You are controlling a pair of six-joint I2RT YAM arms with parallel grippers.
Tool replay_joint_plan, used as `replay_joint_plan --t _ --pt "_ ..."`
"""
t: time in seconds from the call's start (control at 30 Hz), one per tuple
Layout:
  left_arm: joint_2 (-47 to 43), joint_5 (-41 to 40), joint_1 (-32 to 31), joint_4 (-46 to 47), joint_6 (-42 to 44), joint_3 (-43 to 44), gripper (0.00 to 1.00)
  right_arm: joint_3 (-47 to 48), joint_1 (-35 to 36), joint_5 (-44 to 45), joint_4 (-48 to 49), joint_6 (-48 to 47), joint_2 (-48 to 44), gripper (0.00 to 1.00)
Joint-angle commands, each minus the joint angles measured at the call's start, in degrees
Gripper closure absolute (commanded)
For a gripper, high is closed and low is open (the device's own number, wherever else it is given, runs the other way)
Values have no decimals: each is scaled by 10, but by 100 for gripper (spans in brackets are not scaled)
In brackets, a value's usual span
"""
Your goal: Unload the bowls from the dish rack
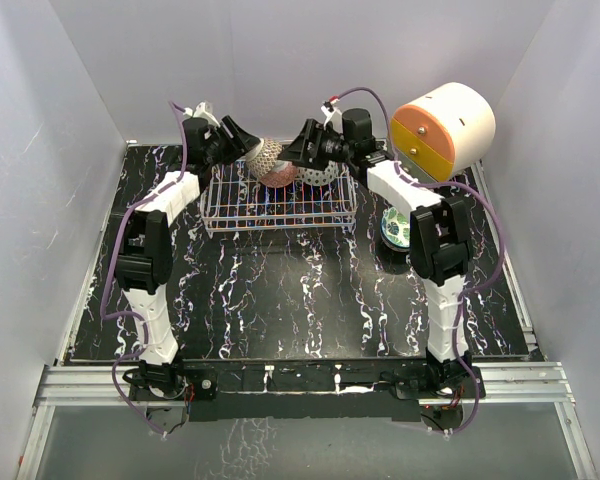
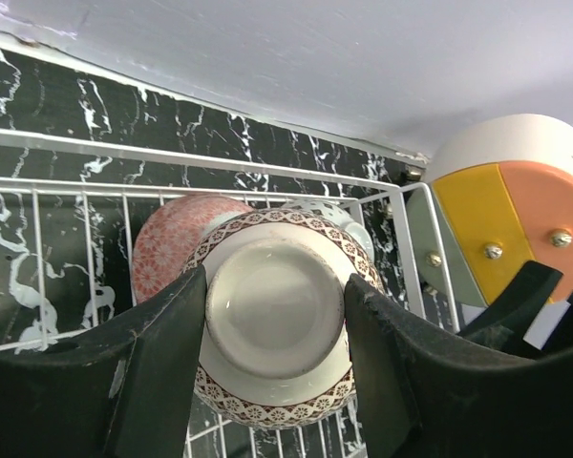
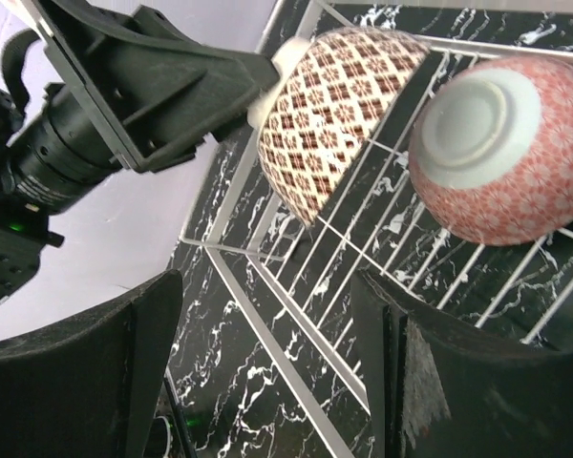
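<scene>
Holding a brown bowl (image 3: 334, 105) by its foot over the rack (image 1: 250, 205), the left gripper (image 2: 275, 305) is clamped; the right gripper (image 3: 267, 296) gapes empty. One green bowl (image 1: 395, 228) sits out; a pink bowl (image 3: 501, 153) is yet racked.

Lab test booth: plain white walls (image 1: 310, 60), aluminium frame (image 1: 80, 385).

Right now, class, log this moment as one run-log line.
left gripper: shut on brown-patterned bowl by foot | right gripper: open, at dish rack | pink bowl: in rack | green bowl: on table
</scene>
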Motion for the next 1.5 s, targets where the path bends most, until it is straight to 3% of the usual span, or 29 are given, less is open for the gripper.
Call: replay_joint_plan --t 0.0,0.23,0.73,1.47 --pt "-51 44 6 72 -50 -8 75 61 3 -18 53 29 17 27" --pt "-53 59 13 109 -111 -33 75 106 7 -5 20 39 47 28" --pt "-54 74 25 268 -233 -117 76 110 8 -29 88 113 72 33" --pt "-28 102 31 345 -309 -142 76 116 16 -48 175 195 111 33"
